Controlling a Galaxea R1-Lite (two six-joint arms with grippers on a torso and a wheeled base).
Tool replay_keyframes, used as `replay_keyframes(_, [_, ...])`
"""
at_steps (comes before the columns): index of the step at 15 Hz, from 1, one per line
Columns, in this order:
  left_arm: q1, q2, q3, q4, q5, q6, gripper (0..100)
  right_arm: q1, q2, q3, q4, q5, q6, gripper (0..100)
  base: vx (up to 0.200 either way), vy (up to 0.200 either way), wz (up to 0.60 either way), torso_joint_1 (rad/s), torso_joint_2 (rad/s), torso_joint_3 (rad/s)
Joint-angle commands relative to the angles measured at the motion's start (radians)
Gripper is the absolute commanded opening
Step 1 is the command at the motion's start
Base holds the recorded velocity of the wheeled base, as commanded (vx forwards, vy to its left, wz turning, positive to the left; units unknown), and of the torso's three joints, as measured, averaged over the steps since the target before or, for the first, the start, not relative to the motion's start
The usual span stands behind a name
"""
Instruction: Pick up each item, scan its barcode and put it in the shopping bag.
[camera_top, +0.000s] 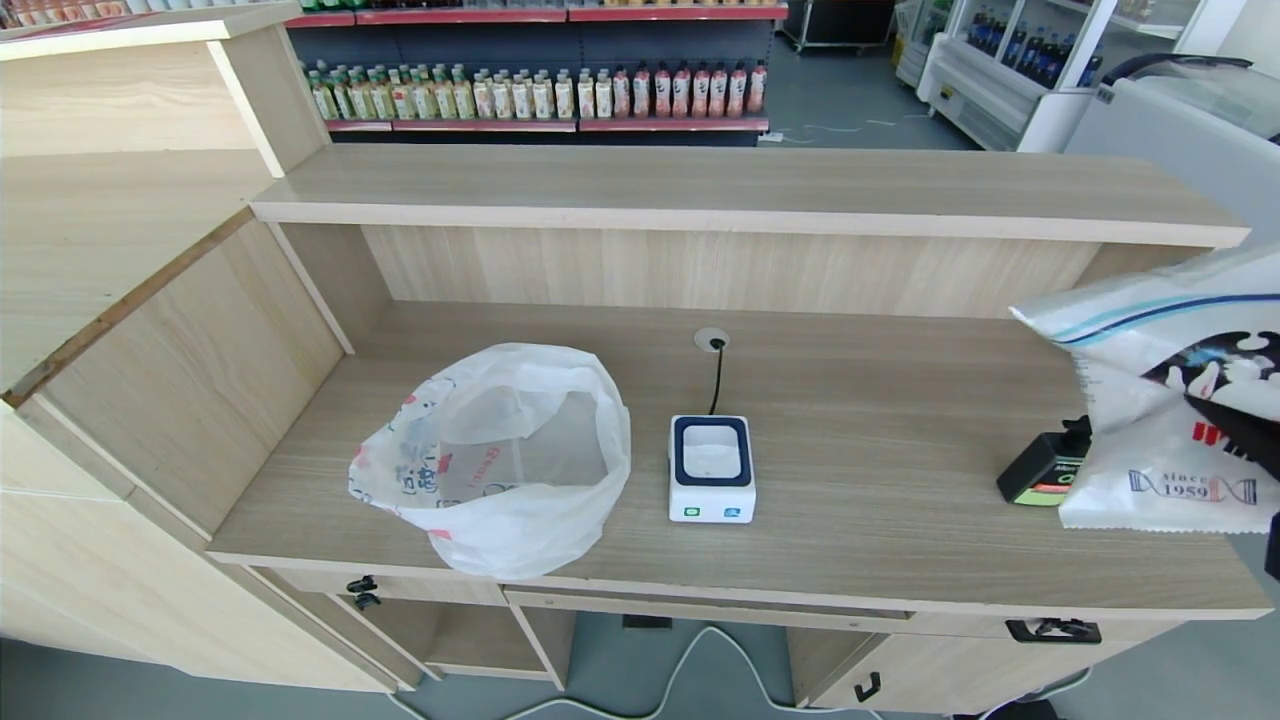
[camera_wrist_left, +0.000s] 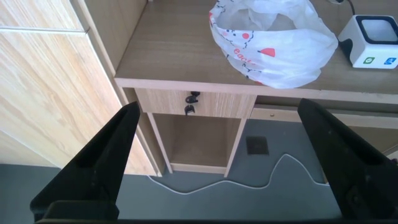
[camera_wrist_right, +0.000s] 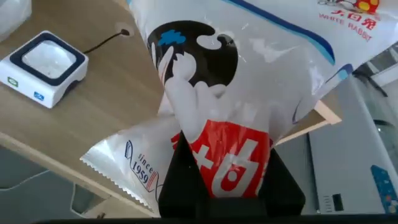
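Observation:
A large white snack packet with black, red and blue print hangs above the counter's right end. My right gripper is shut on its lower part, and its dark fingers clamp the printed red area. The white barcode scanner with a dark-framed window sits mid-counter, left of the packet. The white plastic shopping bag stands open to the left of the scanner. My left gripper is open and holds nothing. It hangs above counter height, in front of the drawer under the shopping bag.
A small black bottle with a green and orange label lies on the counter, partly hidden behind the packet. The scanner's cable runs to a grommet at the back. A raised ledge borders the counter's rear, and a wooden side wall its left.

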Motion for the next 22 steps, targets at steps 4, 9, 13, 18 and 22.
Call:
replay_keyframes(4, [0.0,0.0,0.0,0.0,0.0,0.001,100,-0.173,0.067,-0.363,0.629,0.036,0.413,0,0.0,0.0,0.0,0.0,0.0,0.0])
replay_keyframes(9, [0.0,0.0,0.0,0.0,0.0,0.0,100,-0.448,0.182,-0.49,0.725,0.382,0.516,0,0.0,0.0,0.0,0.0,0.0,0.0])
replay_keyframes(13, [0.0,0.0,0.0,0.0,0.0,0.0,100,-0.598,0.301,-0.548,0.684,0.628,0.519,0,0.0,0.0,0.0,0.0,0.0,0.0])
replay_keyframes(18, [0.0,0.0,0.0,0.0,0.0,0.0,100,-0.619,0.363,-0.545,0.597,0.824,0.499,0,0.0,0.0,0.24,0.0,0.0,0.001])
replay_keyframes(22, [0.0,0.0,0.0,0.0,0.0,0.0,100,-0.613,0.37,-0.528,0.575,0.911,0.495,0,0.0,0.0,0.6,0.007,0.0,0.002])
